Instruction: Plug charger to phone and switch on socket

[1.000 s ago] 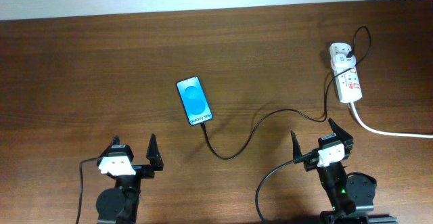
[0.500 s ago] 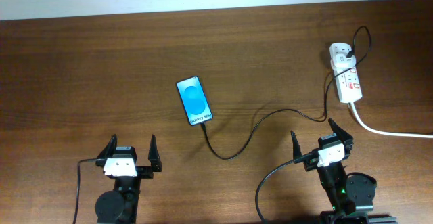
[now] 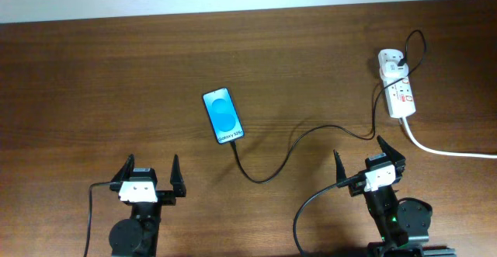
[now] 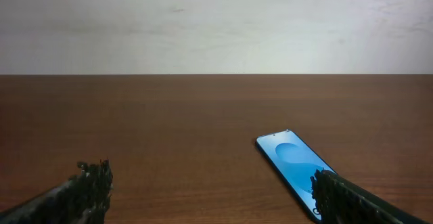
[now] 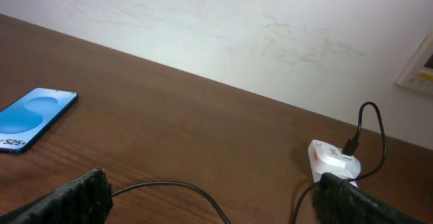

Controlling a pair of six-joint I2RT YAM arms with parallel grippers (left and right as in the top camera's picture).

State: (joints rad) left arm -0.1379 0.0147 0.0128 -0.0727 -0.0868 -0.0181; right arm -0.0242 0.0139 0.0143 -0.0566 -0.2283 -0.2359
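Phone [image 3: 223, 116] mid-table, socket [image 3: 397, 84] far right, charger [image 3: 330, 126] between them on table [image 3: 93, 78].

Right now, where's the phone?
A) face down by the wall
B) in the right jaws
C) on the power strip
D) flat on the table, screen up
D: the phone lies flat on the table with its blue screen up, well apart from the socket, nothing gripping it.

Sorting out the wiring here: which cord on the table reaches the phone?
The thin black charger cable, curving from the socket to the near end of the phone. The thick white cord runs off the right edge instead.
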